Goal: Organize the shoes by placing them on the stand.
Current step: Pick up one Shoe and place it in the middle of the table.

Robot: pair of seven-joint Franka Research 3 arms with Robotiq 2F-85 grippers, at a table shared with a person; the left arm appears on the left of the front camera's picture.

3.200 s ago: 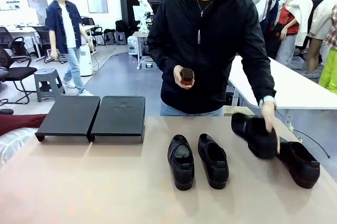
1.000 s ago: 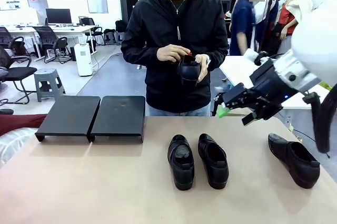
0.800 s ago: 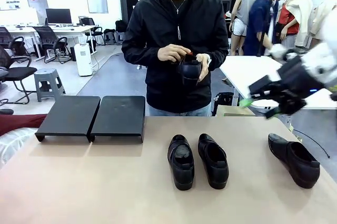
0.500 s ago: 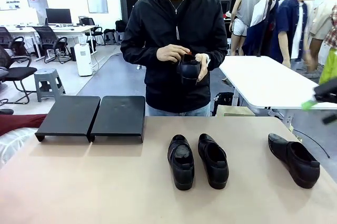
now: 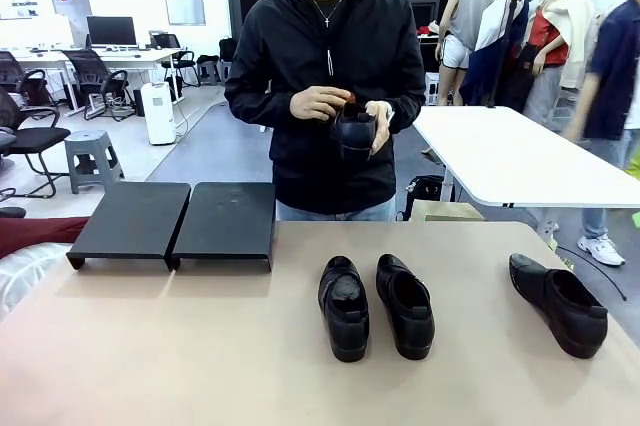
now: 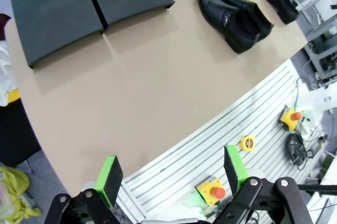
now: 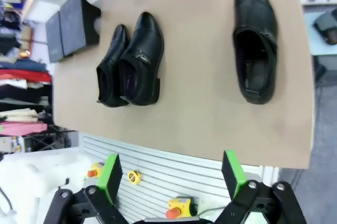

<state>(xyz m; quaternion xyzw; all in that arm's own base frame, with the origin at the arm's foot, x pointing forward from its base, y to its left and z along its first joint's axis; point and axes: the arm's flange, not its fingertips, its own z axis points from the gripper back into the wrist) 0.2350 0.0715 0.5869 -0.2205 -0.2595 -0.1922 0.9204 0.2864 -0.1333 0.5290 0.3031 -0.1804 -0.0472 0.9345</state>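
Three glossy black shoes lie on the tan table: a pair side by side in the middle (image 5: pixel 343 308) (image 5: pixel 404 304) and one apart at the right (image 5: pixel 558 303). A fourth shoe (image 5: pixel 352 131) is held at chest height in the person's hands beyond the far edge. The stand, two black platforms (image 5: pixel 131 219) (image 5: pixel 225 221), sits bare at the far left. My left gripper (image 6: pixel 171 174) hangs open high above the near table edge, with the stand (image 6: pixel 52 13) and shoes (image 6: pixel 231 19) far below. My right gripper (image 7: pixel 171 174) is open too, high above the near table edge, with the single shoe (image 7: pixel 255 50) and the pair (image 7: pixel 131 63) farther forward.
A white slatted base with red-and-yellow stop buttons (image 6: pixel 210 192) lies under both grippers. Behind the person stands a white table (image 5: pixel 520 161). Another person walks at the far right, and office chairs stand at the far left.
My right arm has swung out of the front view to the right. The person has kept holding the shoe at chest height. The shoes on the table have not moved.
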